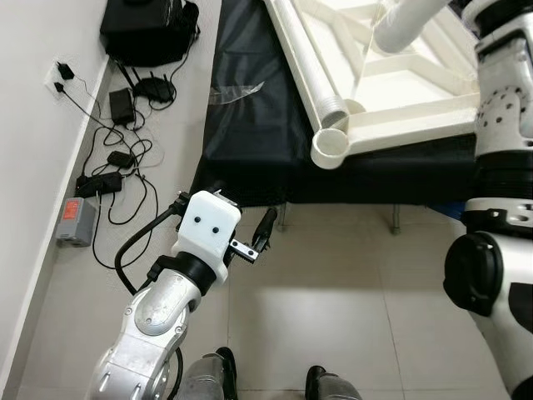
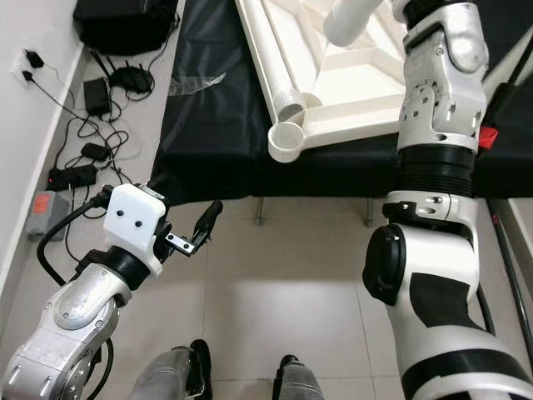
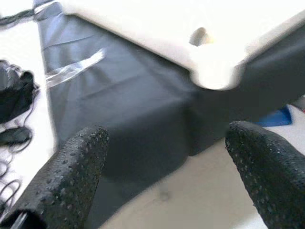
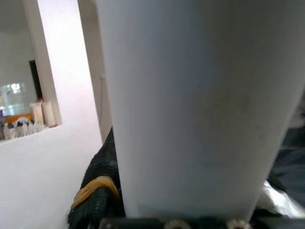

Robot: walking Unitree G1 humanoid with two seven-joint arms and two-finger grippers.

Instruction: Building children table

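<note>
Beside the black-draped platform (image 1: 250, 125), cables (image 1: 117, 158) litter floor.

Both head eyes look steeply down, sharing the upturned white plastic table frame (image 1: 391, 92) on black cloth (image 2: 208, 108); the left wrist faces it nearer, the right wrist presses against a white tube (image 4: 190, 105).

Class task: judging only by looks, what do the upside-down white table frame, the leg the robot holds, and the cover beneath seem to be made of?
Table frame: probably moulded plastic, smooth matte white, with ribbed underside and round corner socket. Leg: likely the same plastic, a plain white tube. Cover: thin black sheet, creased; fabric or plastic, unclear.
</note>
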